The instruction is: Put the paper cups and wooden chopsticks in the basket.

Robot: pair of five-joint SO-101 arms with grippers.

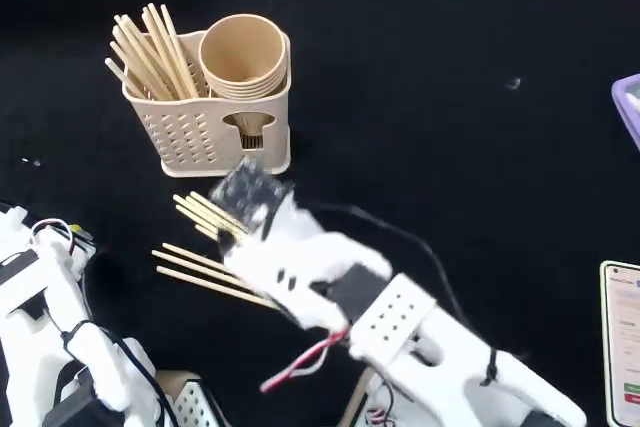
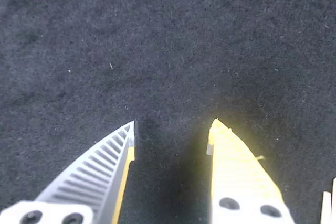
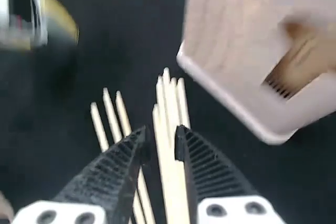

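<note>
Standing at the far left of the black table point(image 1: 450, 147), the basket point(image 1: 215, 132) holds a nested stack of cups point(image 1: 243, 52) in its right part. A sheaf of chopsticks point(image 1: 150, 47) leans out of its left part. Just near of the basket, a bundle point(image 1: 200, 212) of more chopsticks points left and slightly far. A few loose sticks point(image 1: 200, 272) lie near of that, flat on the cloth and apart from the bundle.

The right hand point(image 1: 245, 197) is over the bundle, close to the basket's near wall. In the right wrist view its jaws stand a narrow gap apart, with the bundle point(image 3: 168, 108) running between them. The bundle lies against one jaw, and a dark slit shows beside the other. The loose sticks point(image 3: 107, 114) lie alongside, outside the right hand point(image 3: 161, 132), and the basket point(image 3: 236, 51) is just beyond the bundle's tips.

The left hand point(image 2: 173, 124) has its jaws well apart over bare table point(image 2: 157, 35), with nothing between them. Its arm point(image 1: 60, 327) sits at the near left corner, well apart from the basket.
</note>
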